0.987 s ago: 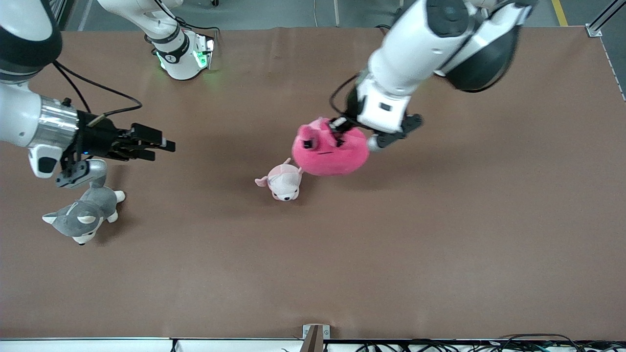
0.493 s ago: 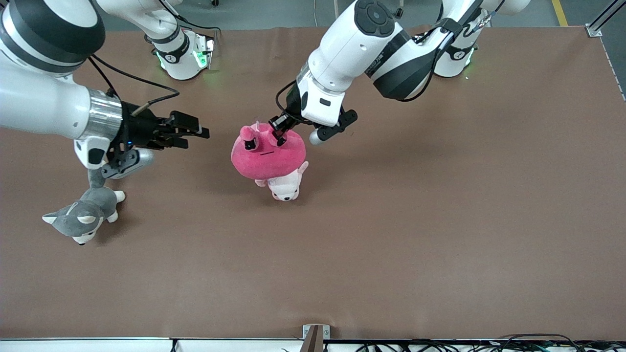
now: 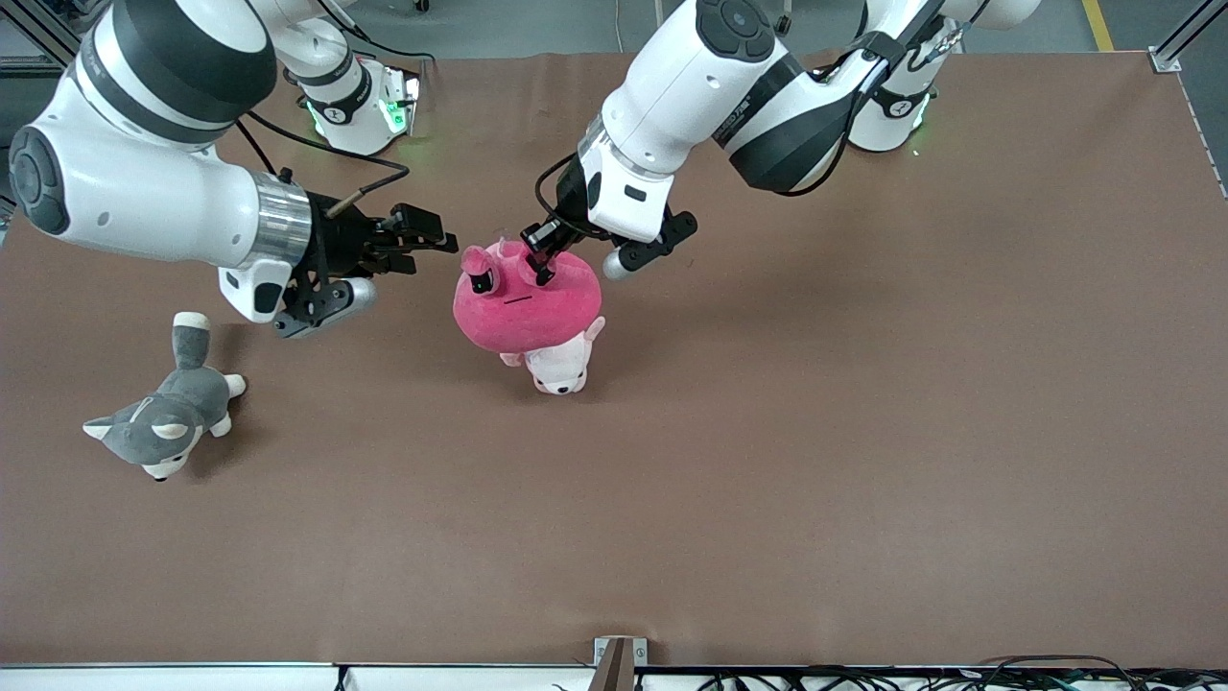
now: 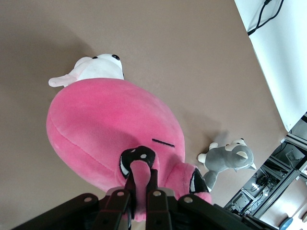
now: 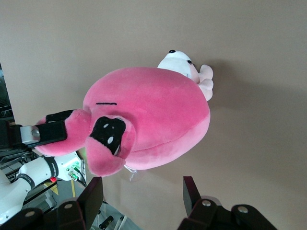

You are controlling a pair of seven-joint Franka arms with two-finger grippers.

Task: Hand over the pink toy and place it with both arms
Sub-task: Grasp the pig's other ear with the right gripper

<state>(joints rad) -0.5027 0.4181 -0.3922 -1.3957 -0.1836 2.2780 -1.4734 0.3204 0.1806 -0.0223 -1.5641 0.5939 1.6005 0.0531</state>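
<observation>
Front view: pink toy (image 3: 526, 309) up in the air over the small plush (image 3: 559, 363), pinched at the top by the left gripper (image 3: 535, 257), with the right gripper (image 3: 422, 240) just beside the toy, fingers spread. Left wrist view: fingers (image 4: 153, 203) squeezed on the toy's ear (image 4: 139, 172). Right wrist view: wide-apart fingers (image 5: 93, 199) pointing at the toy (image 5: 153, 120), so lift looks done, but hand-over and putting down not yet.

Pink toy (image 3: 523, 312) hangs in the left gripper (image 3: 539, 257), pinched at its top, directly over the small plush (image 3: 559, 363) mid-table. Right gripper (image 3: 427, 242), fingers apart, hovers just beside the toy toward the right arm's end. Husky plush (image 3: 163, 420) lies near that end, nearer the front camera.
</observation>
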